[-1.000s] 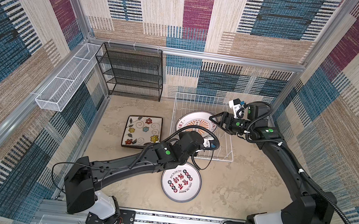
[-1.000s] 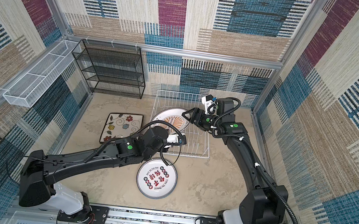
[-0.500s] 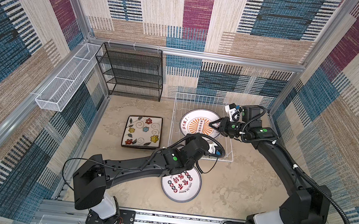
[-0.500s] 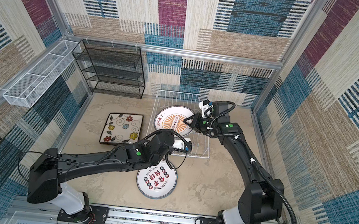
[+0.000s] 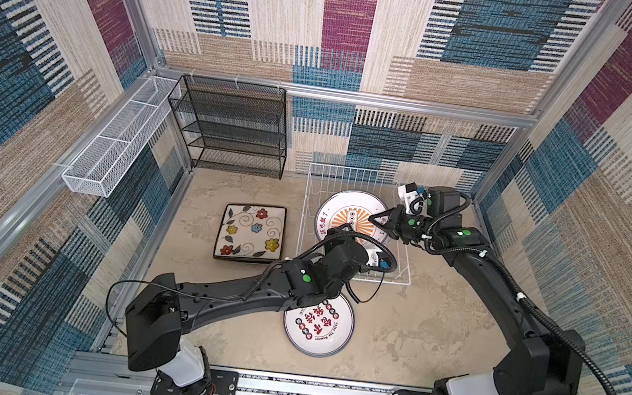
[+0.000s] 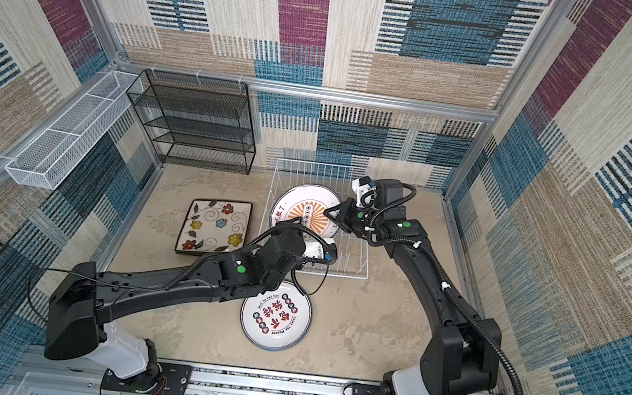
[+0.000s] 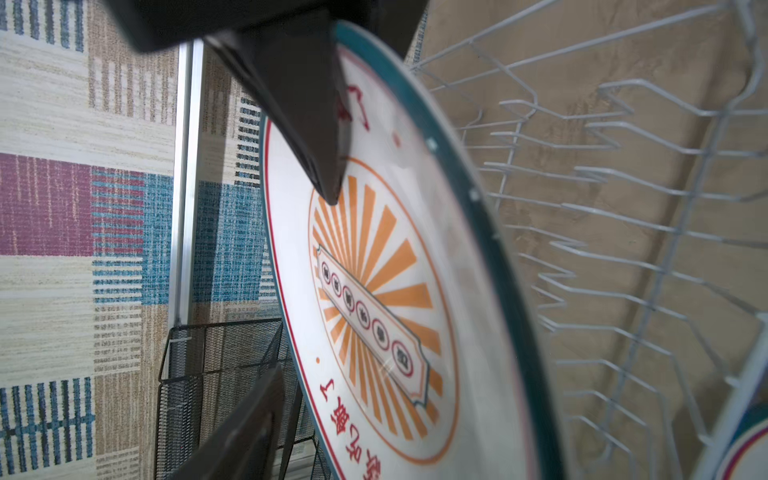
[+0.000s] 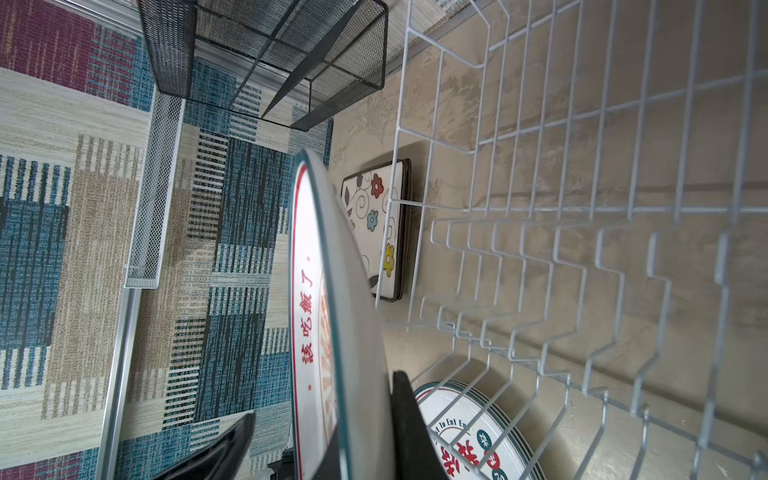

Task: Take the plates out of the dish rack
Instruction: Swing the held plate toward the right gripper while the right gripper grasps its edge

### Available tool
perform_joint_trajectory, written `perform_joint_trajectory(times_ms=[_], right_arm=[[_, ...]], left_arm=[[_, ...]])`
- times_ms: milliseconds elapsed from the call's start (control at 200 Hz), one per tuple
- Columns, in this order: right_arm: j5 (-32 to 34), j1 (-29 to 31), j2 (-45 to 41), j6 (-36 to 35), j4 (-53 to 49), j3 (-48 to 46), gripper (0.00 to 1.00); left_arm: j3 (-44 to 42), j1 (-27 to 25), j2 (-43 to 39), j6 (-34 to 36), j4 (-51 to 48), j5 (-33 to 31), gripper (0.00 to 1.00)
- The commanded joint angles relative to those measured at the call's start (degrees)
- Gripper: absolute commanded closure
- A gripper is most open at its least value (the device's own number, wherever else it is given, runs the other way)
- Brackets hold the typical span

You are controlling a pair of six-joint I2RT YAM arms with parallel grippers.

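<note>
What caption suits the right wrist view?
Right tool shut on the sunburst plate at its rim, white dish rack alongside.

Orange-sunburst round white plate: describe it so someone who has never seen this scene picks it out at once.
Find the white wire dish rack at the back, right of the black mesh shelf unit. Above it one round white plate is held tilted, its rim pinched by the right gripper. Only it shows an orange sunburst; the round plate lying flat in front bears red characters.

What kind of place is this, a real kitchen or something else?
Probably a robot test cell, not a kitchen: two arms mounted on a rail, patterned fabric walls in an aluminium frame, a wire dish rack.
</note>
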Motion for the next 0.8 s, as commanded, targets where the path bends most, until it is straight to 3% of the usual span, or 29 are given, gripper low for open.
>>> perform_joint_trajectory(times_ms=[0, 80, 351, 606, 796], right_arm=[[0.1, -0.75, -1.21, 1.63, 6.84, -0.7, 1.0], [0.86, -1.59, -2.26, 2.97, 8.8, -1.52, 1.0], [2.93, -2.83, -4.4, 3.45, 11.63, -2.65, 1.0], [1.93, -2.83, -5.65, 3.15, 13.88, -4.63, 1.0], [0.79, -2.83, -5.73, 1.69, 13.42, -4.72, 1.0]], left_arm=[[1.15, 0.04, -3.67, -11.04, -5.89, 3.47, 0.23], [1.07, 0.15, -7.33, -18.14, -9.64, 8.02, 0.16], [1.53, 2.92, -18.4, -39.31, -16.07, 22.51, 0.09], [2.26, 21.91, -20.91, -70.42, -15.96, 48.27, 0.08], [0.47, 28.82, -16.69, -86.92, -9.83, 59.56, 0.1]])
